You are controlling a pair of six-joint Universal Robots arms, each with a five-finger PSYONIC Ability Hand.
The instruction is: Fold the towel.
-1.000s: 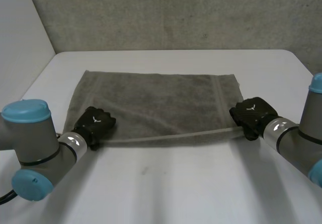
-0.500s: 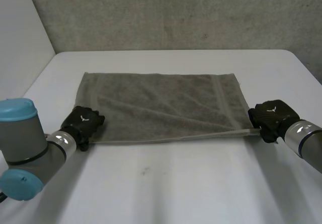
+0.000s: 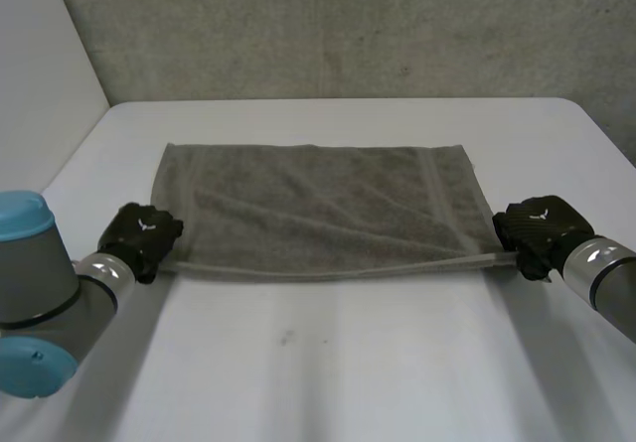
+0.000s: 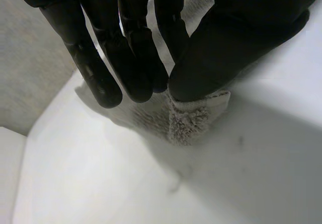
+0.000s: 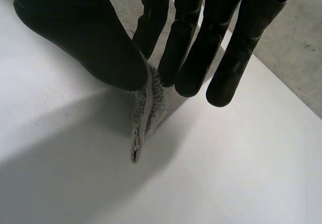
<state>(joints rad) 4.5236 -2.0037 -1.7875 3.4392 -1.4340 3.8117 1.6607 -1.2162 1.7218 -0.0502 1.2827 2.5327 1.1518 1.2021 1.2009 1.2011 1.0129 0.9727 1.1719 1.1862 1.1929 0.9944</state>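
A grey towel point(image 3: 318, 209) lies spread on the white table point(image 3: 328, 363), its near edge drawn taut between my two hands. My left hand point(image 3: 142, 237) is at the near left corner, and the left wrist view shows the thumb and fingers point(image 4: 146, 68) pinching that corner of the towel point(image 4: 193, 121). My right hand point(image 3: 537, 231) is at the near right corner. There the thumb and fingers point(image 5: 186, 58) pinch the towel's corner point(image 5: 143, 121), which hangs out below them.
A grey wall point(image 3: 338, 30) rises behind the table's far edge. Bare white table lies in front of the towel and along both its sides.
Both hands have moved outward and apart, stretching the towel's near edge straight. The left hand has closed on the near left corner.
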